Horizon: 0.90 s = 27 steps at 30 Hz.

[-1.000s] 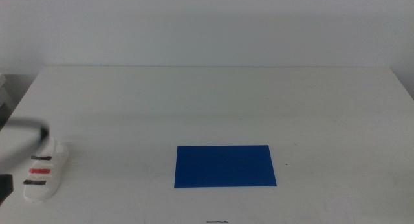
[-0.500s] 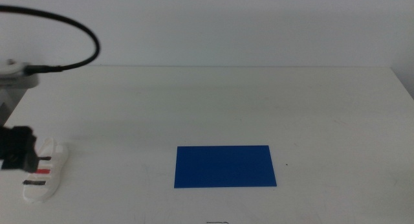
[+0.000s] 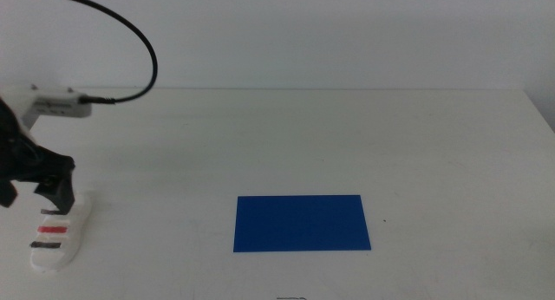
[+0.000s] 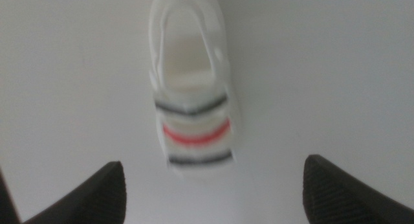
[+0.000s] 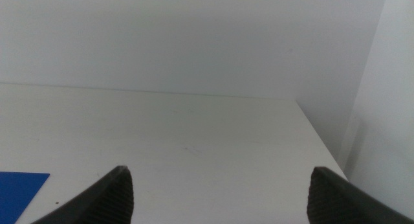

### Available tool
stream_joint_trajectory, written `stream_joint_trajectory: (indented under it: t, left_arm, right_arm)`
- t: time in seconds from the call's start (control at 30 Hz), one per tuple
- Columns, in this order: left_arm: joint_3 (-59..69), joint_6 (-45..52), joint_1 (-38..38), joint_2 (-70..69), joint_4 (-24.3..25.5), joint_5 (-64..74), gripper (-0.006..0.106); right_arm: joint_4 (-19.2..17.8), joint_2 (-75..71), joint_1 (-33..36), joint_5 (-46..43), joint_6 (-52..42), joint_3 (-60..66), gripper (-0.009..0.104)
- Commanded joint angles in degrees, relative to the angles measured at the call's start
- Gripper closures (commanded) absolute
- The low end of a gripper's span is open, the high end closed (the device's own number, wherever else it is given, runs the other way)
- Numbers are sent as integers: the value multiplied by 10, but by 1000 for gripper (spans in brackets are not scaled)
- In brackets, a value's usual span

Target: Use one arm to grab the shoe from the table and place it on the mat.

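We are finding the shoe (image 3: 59,231) lying on the table (image 3: 295,135) near its front left corner. The mat (image 3: 302,222) is lying flat on the table to the right of the shoe, well apart from it, near the front edge and about midway across. The left gripper (image 3: 35,192) is hanging just above the rear end of the shoe, its jaws standing wide apart (image 4: 210,185). The right gripper (image 5: 217,185) is sitting off to the right of the mat, its jaws also spread.

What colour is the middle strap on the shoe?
Red, between two dark straps on the shoe; the left wrist view shows it best.
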Motion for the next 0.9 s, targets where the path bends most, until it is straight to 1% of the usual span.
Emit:
stream_joint_trajectory:
  t: [0.0, 0.23, 0.4, 0.53, 0.63, 0.73, 0.87]
  left_arm:
    - [-24, 9, 0, 8, -6, -17, 7]
    - [-25, 9, 0, 72, -5, -56, 7]
    - [-25, 9, 0, 100, -4, -59, 7]
    - [-25, 9, 0, 112, 0, -62, 12]
    - [-25, 9, 0, 119, 0, -73, 21]
    - [-25, 8, 0, 128, -1, -75, 34]
    - [-30, -19, 0, 125, -2, -51, 61]
  right_arm:
    - [-5, -11, 1, -43, -2, -11, 1]
    - [-5, -11, 1, -43, -2, -11, 1]
    - [-5, -11, 1, -43, -2, -11, 1]
    - [-5, -11, 1, -43, -2, -11, 1]
    - [-5, -11, 1, -43, -2, -11, 1]
    - [-5, -11, 1, -43, -2, -11, 1]
    - [-5, -11, 1, -43, -2, -11, 1]
